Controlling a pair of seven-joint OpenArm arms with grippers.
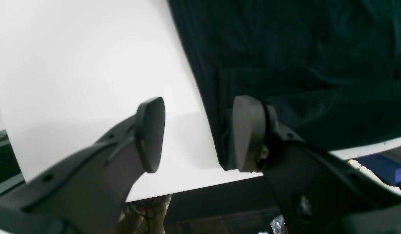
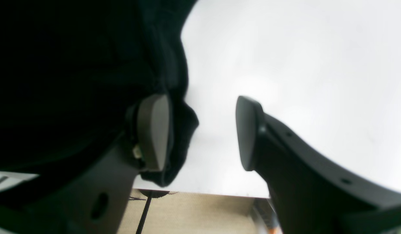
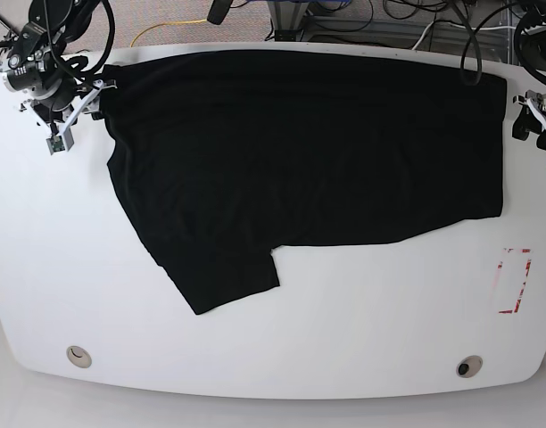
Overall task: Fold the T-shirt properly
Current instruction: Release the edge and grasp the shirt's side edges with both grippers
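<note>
The black T-shirt (image 3: 309, 152) lies spread flat across the far half of the white table (image 3: 344, 330), one short sleeve (image 3: 221, 276) pointing toward the near edge. My right gripper (image 3: 96, 96) hovers above the shirt's far left corner. In the right wrist view it (image 2: 202, 133) stands open, with one finger high above the cloth (image 2: 73, 81) edge. My left gripper (image 3: 523, 120) is above the shirt's right edge. In the left wrist view it (image 1: 199, 135) is open, one finger (image 1: 249, 133) high above the cloth edge (image 1: 285, 65), the other over bare table.
A red-outlined rectangle (image 3: 513, 281) is marked on the table near its right edge. Two round fittings (image 3: 78, 356) (image 3: 469, 366) sit by the near rim. Cables (image 3: 434, 27) run behind the far edge. The table's edge lies just below both grippers in the wrist views.
</note>
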